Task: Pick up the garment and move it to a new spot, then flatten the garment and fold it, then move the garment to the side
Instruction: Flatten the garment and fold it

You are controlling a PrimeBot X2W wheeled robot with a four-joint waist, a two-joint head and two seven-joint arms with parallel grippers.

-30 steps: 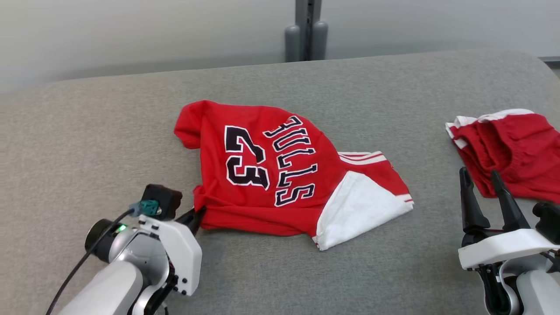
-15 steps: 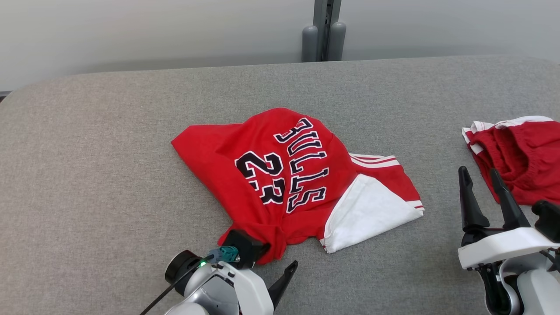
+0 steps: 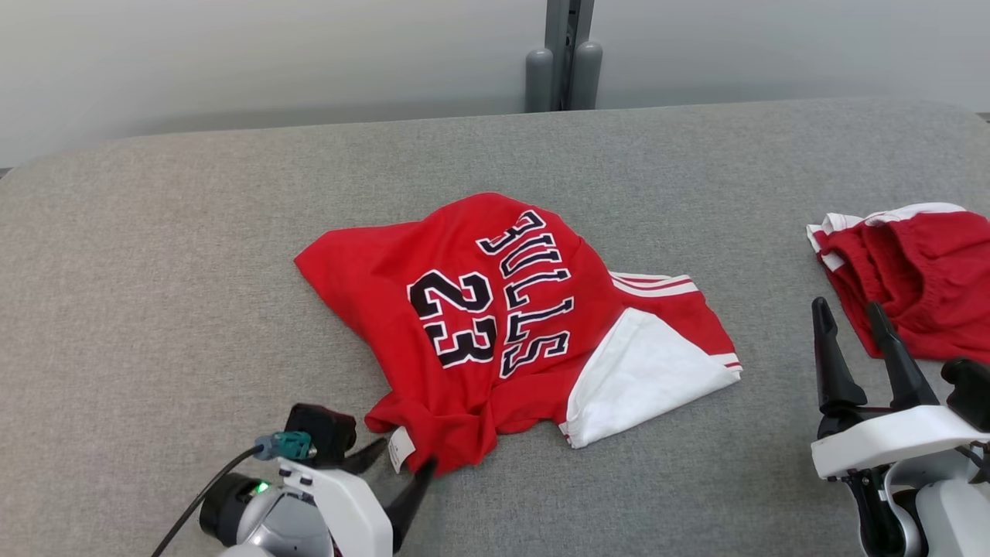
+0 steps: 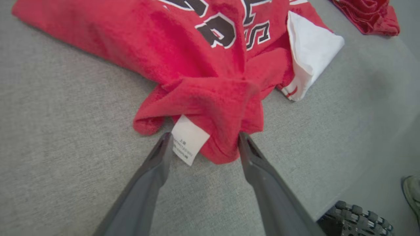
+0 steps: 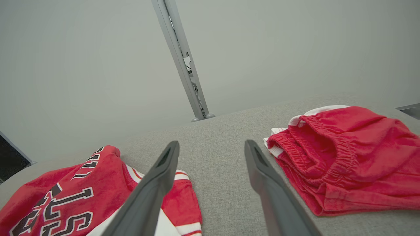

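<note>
Two grippers, fingers spread: left gripper [image 4: 205, 137] straddles the jersey [image 3: 363, 271] at its bunched six-o'clock hem, right gripper [image 3: 846, 305] idle. We judge it limp, light; pinch there.

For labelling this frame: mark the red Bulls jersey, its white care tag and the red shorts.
red Bulls jersey [image 3: 452, 321]: head view, on the printed 23.
white care tag [image 4: 189, 140]: left wrist view, middle of the tag.
red shorts [image 5: 387, 144]: right wrist view, plain cloth beside the waistband.
</note>
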